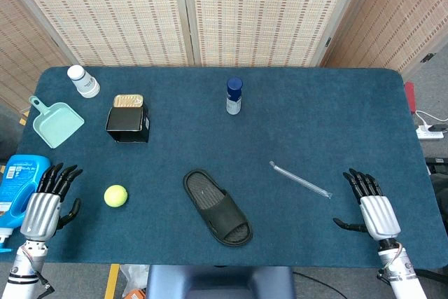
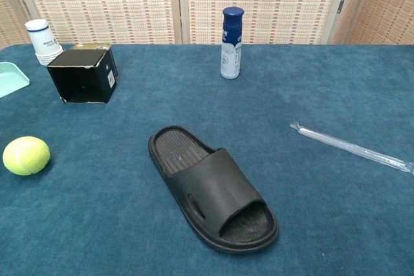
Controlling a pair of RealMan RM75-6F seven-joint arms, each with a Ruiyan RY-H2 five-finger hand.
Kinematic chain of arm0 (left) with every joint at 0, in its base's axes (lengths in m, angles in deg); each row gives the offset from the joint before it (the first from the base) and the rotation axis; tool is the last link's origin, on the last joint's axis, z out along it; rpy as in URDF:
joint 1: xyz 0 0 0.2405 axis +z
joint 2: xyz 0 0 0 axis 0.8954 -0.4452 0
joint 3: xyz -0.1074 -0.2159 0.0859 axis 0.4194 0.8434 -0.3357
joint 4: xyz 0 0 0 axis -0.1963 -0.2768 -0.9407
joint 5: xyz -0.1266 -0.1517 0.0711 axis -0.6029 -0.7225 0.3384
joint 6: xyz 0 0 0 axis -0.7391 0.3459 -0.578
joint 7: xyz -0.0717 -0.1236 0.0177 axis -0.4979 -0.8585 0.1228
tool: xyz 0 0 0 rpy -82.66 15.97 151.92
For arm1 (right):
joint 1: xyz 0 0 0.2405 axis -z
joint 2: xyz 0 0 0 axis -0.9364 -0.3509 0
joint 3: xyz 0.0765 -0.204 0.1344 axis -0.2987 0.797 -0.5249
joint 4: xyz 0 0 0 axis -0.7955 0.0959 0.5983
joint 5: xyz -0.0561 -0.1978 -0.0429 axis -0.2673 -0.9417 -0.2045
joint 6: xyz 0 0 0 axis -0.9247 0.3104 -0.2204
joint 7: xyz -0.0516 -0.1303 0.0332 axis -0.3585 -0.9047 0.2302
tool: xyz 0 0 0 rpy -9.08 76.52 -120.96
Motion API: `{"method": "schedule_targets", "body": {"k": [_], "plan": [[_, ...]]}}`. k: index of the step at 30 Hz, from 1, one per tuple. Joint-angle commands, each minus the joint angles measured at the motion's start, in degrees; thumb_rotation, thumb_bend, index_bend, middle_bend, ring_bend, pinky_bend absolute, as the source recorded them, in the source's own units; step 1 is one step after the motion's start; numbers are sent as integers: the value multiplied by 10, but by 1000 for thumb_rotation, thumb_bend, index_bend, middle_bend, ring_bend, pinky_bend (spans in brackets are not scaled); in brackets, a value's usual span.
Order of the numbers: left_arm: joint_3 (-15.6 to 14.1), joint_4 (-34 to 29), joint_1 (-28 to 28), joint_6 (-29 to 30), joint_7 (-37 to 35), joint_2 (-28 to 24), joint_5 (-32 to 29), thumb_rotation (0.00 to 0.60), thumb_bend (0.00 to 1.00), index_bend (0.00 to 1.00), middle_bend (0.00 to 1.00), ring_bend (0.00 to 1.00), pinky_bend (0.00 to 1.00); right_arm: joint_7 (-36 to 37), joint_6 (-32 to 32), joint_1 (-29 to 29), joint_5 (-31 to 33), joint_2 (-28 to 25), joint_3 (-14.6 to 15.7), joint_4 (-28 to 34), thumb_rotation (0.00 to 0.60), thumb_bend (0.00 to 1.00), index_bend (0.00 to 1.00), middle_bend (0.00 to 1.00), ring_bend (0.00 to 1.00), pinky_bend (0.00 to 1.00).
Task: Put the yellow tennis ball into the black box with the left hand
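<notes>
Starting arrangement, as I see it from the operator's station. The tennis ball (image 1: 115, 195) lies on the blue table (image 1: 315, 117), in front of the black box (image 1: 128, 123) and well apart from it, nearer my edge of the table. My left hand (image 1: 47, 201) hovers beside the ball on its outer side, not touching it, fingers spread and holding nothing. My right hand (image 1: 371, 204) lies far across the table from the box, likewise spread and empty; neither hand appears in the chest view.

Progress, in my judgement: nothing of the task is done yet. The ball is not grasped and the box holds no ball that I can see. What remains is the whole sequence: close the left hand on the ball, lift it, carry it forward to the box and let it go inside. The box's opening appears to face toward me, on the dark side seen in the chest view.

Other items: a black slipper (image 1: 217, 206) to the right of the box and nearer me, and a blue-capped bottle (image 1: 234, 96) further right of the box.

Writing: the bottle carries a label, and a small sticker sits on the box's side, but both are too small to read.
</notes>
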Motion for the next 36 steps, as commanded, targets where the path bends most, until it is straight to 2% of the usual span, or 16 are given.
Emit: {"method": "schedule_targets", "body": {"k": [1,11,12,13,14,15,16,18,20,21,22,23,24,25,30,36], "plan": [[0,-2,-1,1,3,-1,2,565,419,171,110,2,0,1,1,0,1,-1,0,-1,600,0,0,0,0,0],[-5,-15,5,24,4,-14,19,554,412,175,114,17,23,8,-16,5,-10,-2,4,-3,600,0,0,0,0,0],[-3,-13,4,25,1,-13,19,508,381,226,152,108,155,8,-15,5,-9,-1,3,-3,600,0,0,0,0,0],[1,-6,2,35,-14,-7,24,449,341,359,265,297,387,8,-15,5,-9,-2,3,-2,600,0,0,0,0,0],[2,-2,3,38,-28,-4,24,376,302,535,433,493,607,8,-15,5,-9,-2,3,-1,600,0,0,0,0,0],[2,2,3,40,-39,-1,24,339,287,615,516,580,695,8,-15,5,-9,-2,3,0,600,0,0,0,0,0],[2,5,3,41,-43,1,25,279,263,762,681,745,841,8,-15,5,-10,-2,3,0,600,0,0,0,0,0],[-4,22,4,41,-58,8,29,187,228,981,960,960,987,5,-14,4,-11,-1,3,-1,600,0,0,0,0,0],[-33,48,22,29,-96,19,25,343,271,1000,1000,1000,1000,0,-4,-1,-9,0,3,-1,600,0,0,0,0,0],[-41,60,32,31,-97,25,24,475,357,1000,1000,1000,1000,1,-2,-1,-8,-1,4,-1,600,0,0,0,0,0],[-52,78,47,41,-92,35,25,570,473,1000,1000,1000,1000,4,-2,-1,-8,-2,3,-1,600,0,0,0,0,0],[-60,92,59,51,-89,46,27,596,548,1000,1000,1000,1000,6,-2,-1,-7,-2,3,-1,600,0,0,0,0,0],[-70,104,73,61,-90,56,30,600,641,1000,1000,1000,1000,7,-2,-1,-6,-3,2,-2,600,0,0,0,0,0],[-84,122,91,73,-92,70,35,600,667,1000,1000,1000,1000,10,-3,-1,-6,-3,2,-2,600,0,0,0,0,0],[-121,208,137,88,-88,140,52,600,679,1000,1000,1000,1000,10,1,-3,-9,-4,5,-3,600,0,0,0,0,0],[-119,298,135,69,-47,223,61,600,679,1000,1000,1000,1000,11,0,-4,-11,-4,6,-2,600,0,0,0,0,0]]}}
